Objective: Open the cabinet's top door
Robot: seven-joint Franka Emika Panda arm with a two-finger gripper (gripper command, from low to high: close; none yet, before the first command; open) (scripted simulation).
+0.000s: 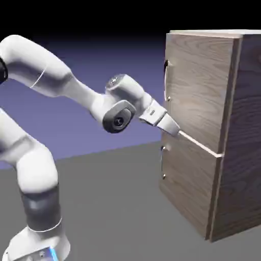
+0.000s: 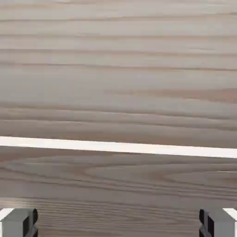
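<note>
Jaws are spread wide with nothing between them, gripper (image 1: 175, 130) nosed up against the cabinet (image 1: 239, 127) front. Top door (image 1: 196, 86) sits shut, its handle (image 1: 166, 81) at 12 o'clock from the fingertips (image 2: 18, 222).

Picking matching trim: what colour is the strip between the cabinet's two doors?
Pale, near white, the strip runs along the wood grain; clearest in the hand view.
</note>
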